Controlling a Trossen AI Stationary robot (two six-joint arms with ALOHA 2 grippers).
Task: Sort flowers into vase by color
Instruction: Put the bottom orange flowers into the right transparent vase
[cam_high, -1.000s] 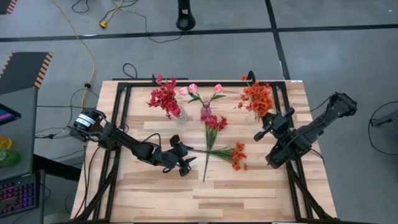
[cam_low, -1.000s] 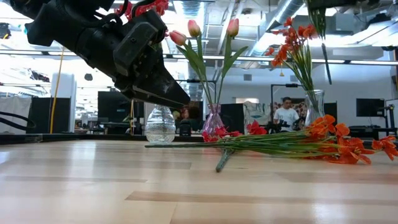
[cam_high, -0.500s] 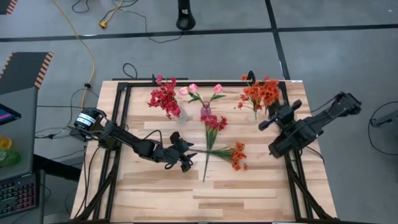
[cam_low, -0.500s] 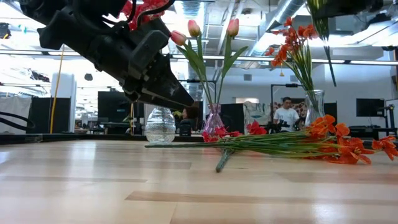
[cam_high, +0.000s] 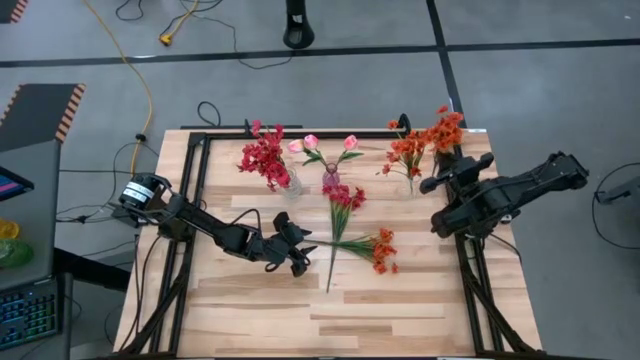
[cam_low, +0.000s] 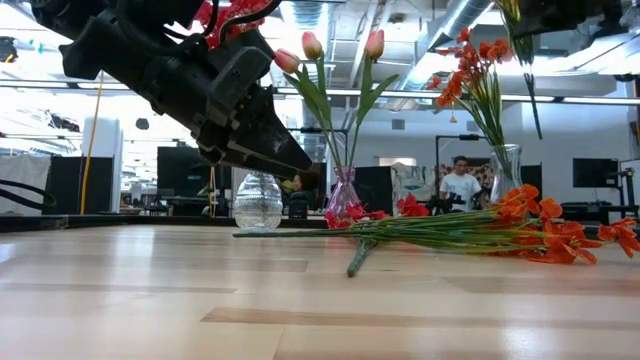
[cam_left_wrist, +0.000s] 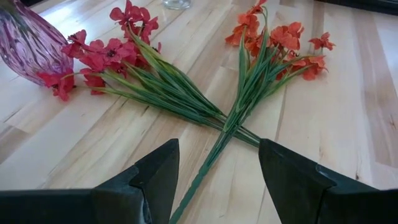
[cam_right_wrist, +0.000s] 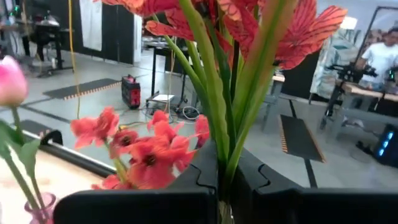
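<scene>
Taking the pink vase (cam_high: 330, 180) at the back middle of the wooden table (cam_high: 250, 310) as the landmark: well to its left and toward the front edge, the left gripper (cam_high: 299, 262) hangs low over the boards with its fingers (cam_left_wrist: 155, 174) spread apart and nothing between them, pointed at the stem ends of the loose flowers. Just left of the pink vase stands a clear glass vase (cam_low: 258, 203) filled with red flowers (cam_high: 264, 157). The pink vase itself carries pale pink tulip-like flowers (cam_high: 311, 142) on upright green stems. Directly in front of it on the table lie a red sprig (cam_high: 343, 197), its blossoms touching the vase's foot in the left wrist view, and an orange sprig (cam_high: 381, 250) lying out to the right; their long green stems cross each other close to the left gripper. Right of the pink vase, another clear vase (cam_low: 505, 172) holds orange flowers (cam_high: 406, 152). Farther right and above that vase, the right gripper (cam_high: 441, 180) is lifted off the table with its fingers (cam_right_wrist: 199, 177) clenched on the green stems of an orange bunch (cam_high: 445, 128), whose blossoms sit near the table's back right corner, beside the orange flowers already in the vase.
</scene>
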